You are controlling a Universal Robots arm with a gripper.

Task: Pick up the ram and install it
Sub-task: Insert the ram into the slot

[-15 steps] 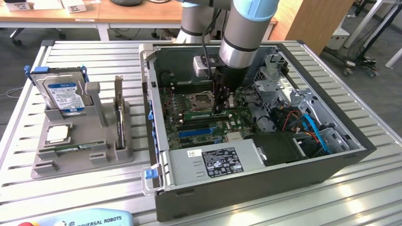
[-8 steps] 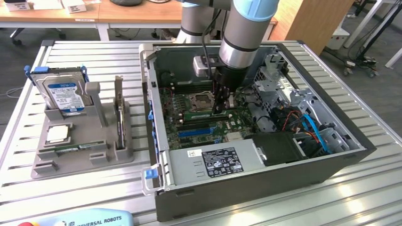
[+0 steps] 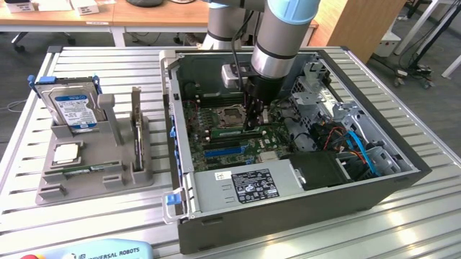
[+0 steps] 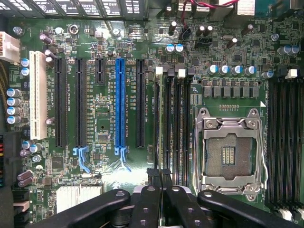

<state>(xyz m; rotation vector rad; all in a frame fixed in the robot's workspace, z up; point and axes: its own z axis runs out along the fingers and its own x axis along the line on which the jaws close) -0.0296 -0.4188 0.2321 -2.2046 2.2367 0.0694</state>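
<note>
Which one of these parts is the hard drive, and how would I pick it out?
Find the open computer case; on the exterior view's left of it sits a grey holder. The hard drive stands upright at its far end. Unlike the flat square silver chip lying in front, it is a tall silver box with a blue label.

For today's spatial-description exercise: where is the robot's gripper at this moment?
In the exterior view, the gripper is inside the open computer case, low over the motherboard, just to the exterior view's right of the CPU socket.
</note>
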